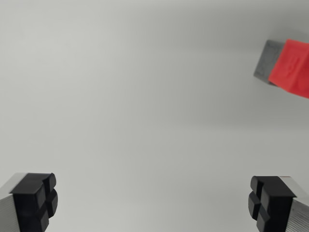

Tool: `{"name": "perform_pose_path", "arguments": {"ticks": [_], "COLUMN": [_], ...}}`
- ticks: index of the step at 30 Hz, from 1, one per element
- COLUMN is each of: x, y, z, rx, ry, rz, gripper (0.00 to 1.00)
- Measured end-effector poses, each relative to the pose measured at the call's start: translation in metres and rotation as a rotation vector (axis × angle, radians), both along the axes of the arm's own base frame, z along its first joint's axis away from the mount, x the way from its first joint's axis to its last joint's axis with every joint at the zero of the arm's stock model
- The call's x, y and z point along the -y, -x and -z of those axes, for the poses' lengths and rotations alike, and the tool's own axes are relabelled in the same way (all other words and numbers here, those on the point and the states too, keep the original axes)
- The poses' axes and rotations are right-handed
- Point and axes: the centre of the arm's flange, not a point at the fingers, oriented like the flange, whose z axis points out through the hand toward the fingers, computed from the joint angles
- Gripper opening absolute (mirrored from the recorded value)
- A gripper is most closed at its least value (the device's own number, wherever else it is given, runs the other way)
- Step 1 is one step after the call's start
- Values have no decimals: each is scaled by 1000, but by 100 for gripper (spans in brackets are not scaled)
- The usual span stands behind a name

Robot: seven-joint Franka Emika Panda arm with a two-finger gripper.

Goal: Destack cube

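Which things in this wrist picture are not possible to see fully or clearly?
- Red cube: cut off by the wrist view's right edge.
- Grey cube: mostly hidden behind the red cube, so how they touch is unclear.
- End effector: only the two fingertips show; the bottom edge cuts off the rest.
- Red cube's embossed mark: too blurred to read.

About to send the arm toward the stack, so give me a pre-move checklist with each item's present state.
1. Gripper open: ok, the pads sit far apart at the bottom corners.
2. Nothing between the jaws: ok, only bare surface shows there.
3. Red cube in view: ok, at the wrist view's right edge, partly cut off.
4. Red cube on the grey cube: ok, red overlaps the grey one.
5. Gripper centred over the stack: not ok, the stack lies far off toward the wrist view's upper right.
6. Height above the stack: cannot tell.
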Motion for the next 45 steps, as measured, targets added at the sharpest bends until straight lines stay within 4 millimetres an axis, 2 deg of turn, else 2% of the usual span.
{"name": "perform_pose_path", "arguments": {"ticks": [18,45], "x": [35,117], "y": [-2,-4], "z": [26,88], "rx": [13,44], "ry": [3,2], "rz": [52,173], "gripper": [100,100]}}
